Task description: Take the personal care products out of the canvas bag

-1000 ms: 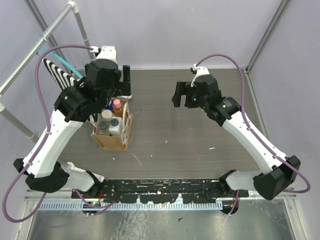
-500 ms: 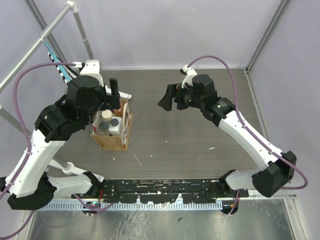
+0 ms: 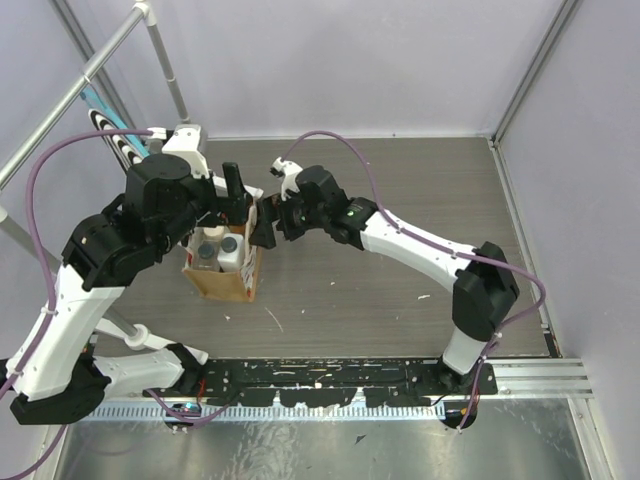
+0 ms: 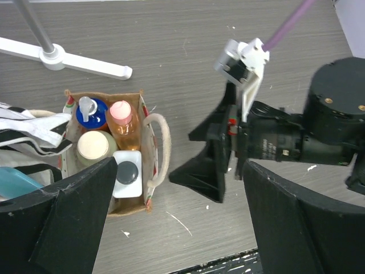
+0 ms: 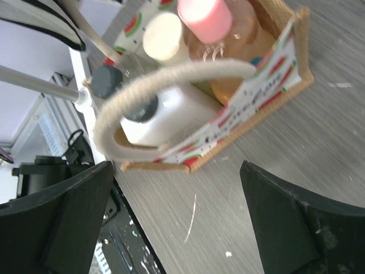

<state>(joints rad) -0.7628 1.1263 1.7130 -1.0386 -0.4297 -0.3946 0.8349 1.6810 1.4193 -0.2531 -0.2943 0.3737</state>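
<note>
Right wrist: boxy woven canvas bag [image 5: 254, 107], twisted rope handle [image 5: 188, 71], round pink-capped bottle [image 5: 228, 28].

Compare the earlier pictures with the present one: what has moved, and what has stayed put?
The right gripper swung left across the table and now sits beside the canvas bag, jaws open. The left gripper shifted slightly near the bag, jaws open. Nothing was grasped or released. The bag and its bottles stayed in place.
</note>
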